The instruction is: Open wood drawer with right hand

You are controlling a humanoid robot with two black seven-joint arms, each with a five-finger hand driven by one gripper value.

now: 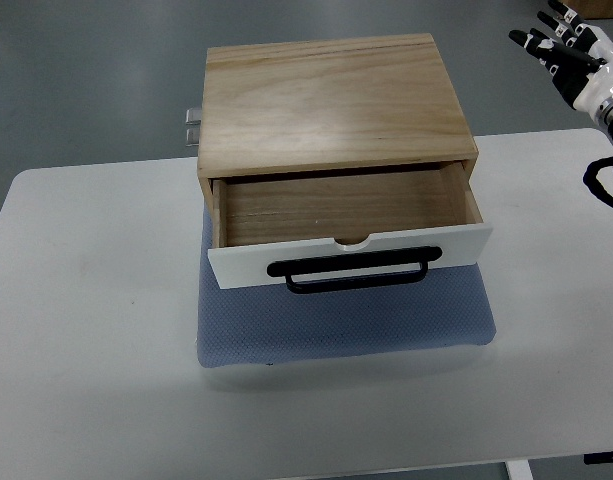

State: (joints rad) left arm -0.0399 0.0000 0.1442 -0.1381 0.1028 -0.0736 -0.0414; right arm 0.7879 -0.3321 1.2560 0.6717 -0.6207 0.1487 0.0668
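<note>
Top view: wooden box [331,100] in the middle of a white bench [86,330], resting on a blue-grey mat [346,335] that sticks out toward the near side. Drawer [346,215] pulled out toward the camera, bare wooden floor showing inside, nothing lying in it. White drawer front [351,258] tilted slightly, right end a little farther from the camera than the left, with a small half-round notch in its top edge. Black bar handle [356,272] fixed across the front, hanging just over the mat. Small metal fitting [192,125] poking out at the box's far left side. Right hand [576,55] up in the far right corner, well apart from the drawer and the handle, over the grey floor [86,80] beyond the bench edge; fingers [546,42] spread and stretched out, clasping nothing. Black cable looped near the wrist at the right edge. Left arm not seen anywhere.
</note>
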